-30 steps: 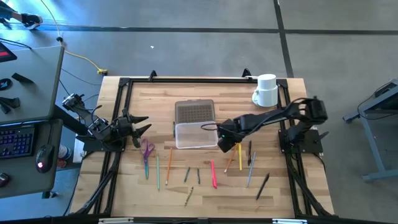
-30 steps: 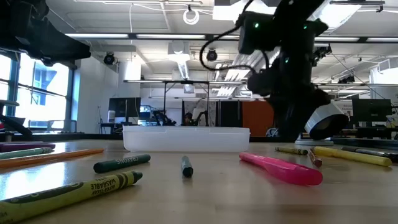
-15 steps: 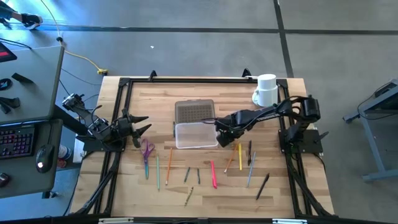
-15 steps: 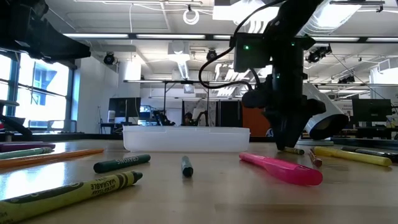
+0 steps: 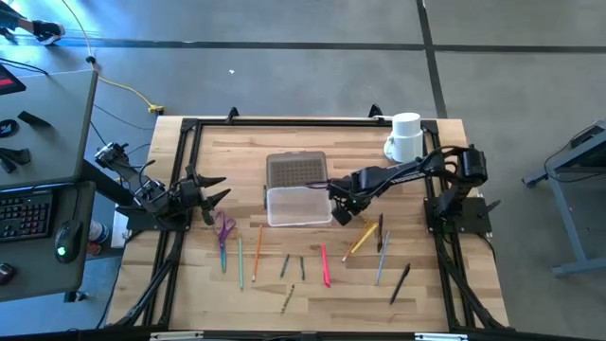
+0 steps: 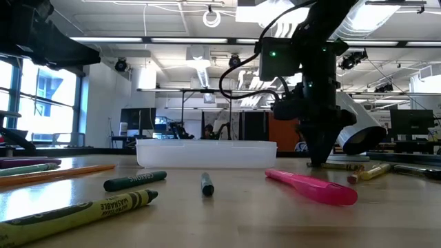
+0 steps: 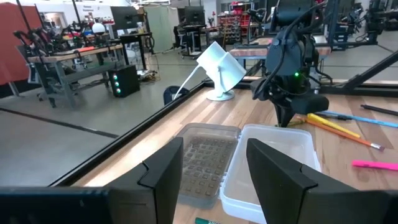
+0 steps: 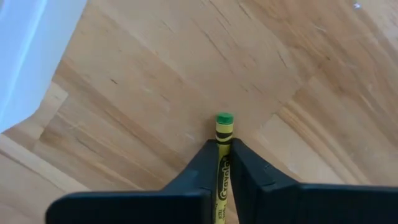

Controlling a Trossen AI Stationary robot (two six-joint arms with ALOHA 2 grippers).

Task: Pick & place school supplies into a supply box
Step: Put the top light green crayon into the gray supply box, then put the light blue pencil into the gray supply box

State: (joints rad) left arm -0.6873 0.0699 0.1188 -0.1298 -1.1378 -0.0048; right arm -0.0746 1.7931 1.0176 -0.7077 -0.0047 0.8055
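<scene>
Right gripper (image 5: 343, 212) sits low over the table (image 5: 237, 142) near its middle, just beside the right end of the supply box (image 5: 297, 206), with its jaws clamped on the end of a yellow crayon (image 5: 360, 240). High view: the crayon runs from the gripper toward the front left of the table, its far end resting among the loose supplies; the box tray appears empty, and its dotted lid (image 5: 296, 170) lies folded back toward the far edge. Purple scissors (image 5: 223, 232), a green pencil (image 5: 240, 260), an orange pencil (image 5: 257, 253) and a pink pen (image 5: 325, 265) lie along the front of the table, with darker pens to the right; the white mug (image 5: 405, 138) stands near the far right corner. Left gripper (image 5: 210, 194) waits with jaws apart at the left edge. Low view: the right gripper (image 6: 318, 160) reaches table level beside the box (image 6: 207, 153); no supply shows inside the clear tray. Left wrist view: tray (image 7: 270, 163) and lid (image 7: 205, 163) lie open ahead, and the tray looks bare. Right wrist view: both fingers (image 8: 202, 168) press the crayon (image 8: 222, 165), its green-tipped end protruding beyond them. Judgement: the task is at an early stage; the first grasp is made, nothing is placed, and every other supply remains to be moved.
</scene>
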